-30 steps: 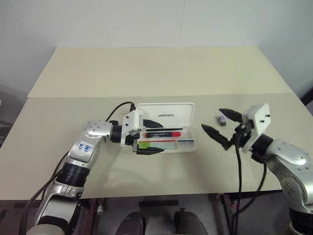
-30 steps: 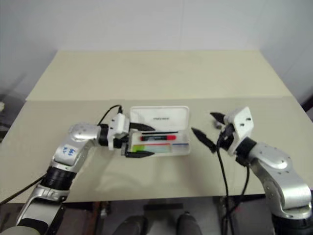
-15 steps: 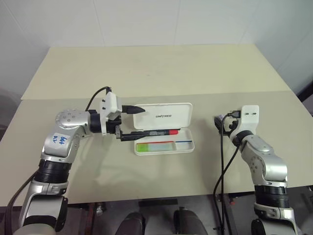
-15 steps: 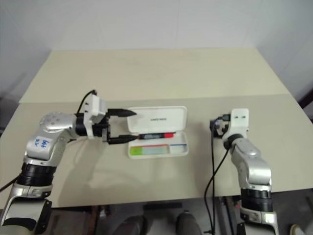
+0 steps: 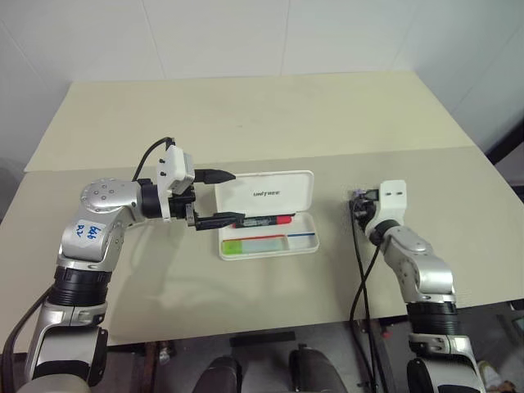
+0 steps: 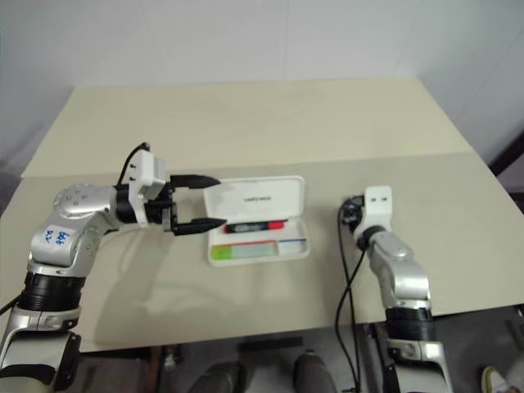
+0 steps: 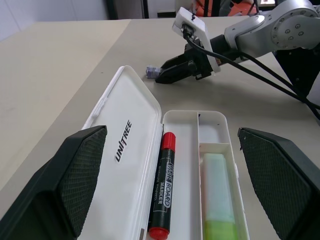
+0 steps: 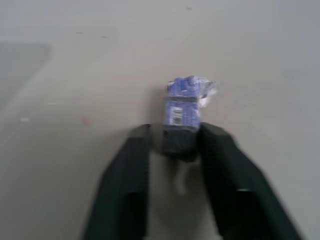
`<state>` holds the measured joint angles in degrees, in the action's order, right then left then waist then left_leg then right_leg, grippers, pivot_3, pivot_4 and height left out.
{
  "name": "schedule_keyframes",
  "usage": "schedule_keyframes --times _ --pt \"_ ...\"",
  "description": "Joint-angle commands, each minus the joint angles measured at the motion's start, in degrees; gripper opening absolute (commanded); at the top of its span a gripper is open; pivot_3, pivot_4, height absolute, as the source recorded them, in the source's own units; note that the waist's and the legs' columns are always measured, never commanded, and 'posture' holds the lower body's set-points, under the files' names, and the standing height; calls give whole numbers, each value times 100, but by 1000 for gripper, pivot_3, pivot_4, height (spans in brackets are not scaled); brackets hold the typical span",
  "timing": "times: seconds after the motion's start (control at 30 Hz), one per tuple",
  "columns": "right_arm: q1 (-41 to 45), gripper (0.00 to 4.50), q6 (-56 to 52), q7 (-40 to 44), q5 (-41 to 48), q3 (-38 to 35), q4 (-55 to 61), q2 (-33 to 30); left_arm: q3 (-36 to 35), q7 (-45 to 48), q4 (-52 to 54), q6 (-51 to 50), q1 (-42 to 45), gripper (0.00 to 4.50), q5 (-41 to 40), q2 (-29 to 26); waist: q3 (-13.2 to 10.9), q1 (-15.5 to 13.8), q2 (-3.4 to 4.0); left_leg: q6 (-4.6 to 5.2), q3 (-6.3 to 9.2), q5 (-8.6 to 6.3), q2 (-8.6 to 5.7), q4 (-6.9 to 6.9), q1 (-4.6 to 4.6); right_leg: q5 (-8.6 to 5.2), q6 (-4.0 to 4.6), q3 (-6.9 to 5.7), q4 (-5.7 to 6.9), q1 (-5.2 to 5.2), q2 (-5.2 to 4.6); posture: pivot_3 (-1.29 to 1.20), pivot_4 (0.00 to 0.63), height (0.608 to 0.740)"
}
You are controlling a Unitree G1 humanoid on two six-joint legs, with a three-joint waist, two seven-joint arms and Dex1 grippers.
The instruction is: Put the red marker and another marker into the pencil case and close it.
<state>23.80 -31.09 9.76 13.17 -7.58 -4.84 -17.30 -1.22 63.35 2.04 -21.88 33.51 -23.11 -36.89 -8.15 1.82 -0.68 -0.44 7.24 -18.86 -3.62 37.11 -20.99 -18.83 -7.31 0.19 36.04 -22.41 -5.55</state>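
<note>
The white pencil case lies open at mid-table, its lid tilted back. In its tray lie the red marker, black with a red end, and the lime-green marker in the compartment beside it. My left gripper hovers open at the case's left end, one finger over the lid and one over the tray, holding nothing. Off to the case's right, my right gripper is low on the table. It is shut on a small blue-wrapped object.
The beige table has a seam running across it just behind the case. A black cable hangs along my right arm toward the front edge. A white wall rises behind the table.
My left gripper has drawn back from inside the tray to the case's left end and risen. My right gripper has come down to the table and shut on the small blue object. The head view shifted.
</note>
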Motion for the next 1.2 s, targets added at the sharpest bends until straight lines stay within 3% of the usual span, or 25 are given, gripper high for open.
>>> schedule_keyframes --times 0.03,0.47,0.67,0.83,0.93,1.2 --pt "61 322 141 88 -62 56 35 28 -72 -34 262 26 78 4500 -124 -19 0 -3 0 0 0 0 -1 0 0 3 1 0 0 0 0 0 150 740" --pt "-95 317 -14 263 -50 -53 662 -187 8 13 151 114 169 4500 -89 72 0 -20 1 0 0 0 -2 0 -1 16 5 0 -2 -2 0 0 150 740" --pt "-425 317 -638 1263 874 -283 2131 -739 -11 74 93 238 73 4500 -35 0 -2 -20 3 1 2 -1 -2 -1 -5 16 4 0 -3 -6 0 0 150 740" --pt "-983 317 -1189 2774 2216 -445 3448 -1749 -65 32 33 500 -101 4500 37 0 -2 -50 2 5 13 -3 -2 -2 -9 16 4 -1 -7 -4 -1 0 150 740" --pt "-1091 317 -1202 3340 2528 -253 3665 -2131 -48 31 47 594 -205 4500 51 6 -1 -46 0 13 9 -7 -2 -4 -11 16 4 -2 -15 4 -3 0 150 740" --pt "-303 317 221 4523 1255 1319 2506 -2385 97 120 206 770 -532 4500 167 -87 3 -48 -12 12 -3 -4 -4 10 -1 18 1 1 -48 18 -4 0 150 740"
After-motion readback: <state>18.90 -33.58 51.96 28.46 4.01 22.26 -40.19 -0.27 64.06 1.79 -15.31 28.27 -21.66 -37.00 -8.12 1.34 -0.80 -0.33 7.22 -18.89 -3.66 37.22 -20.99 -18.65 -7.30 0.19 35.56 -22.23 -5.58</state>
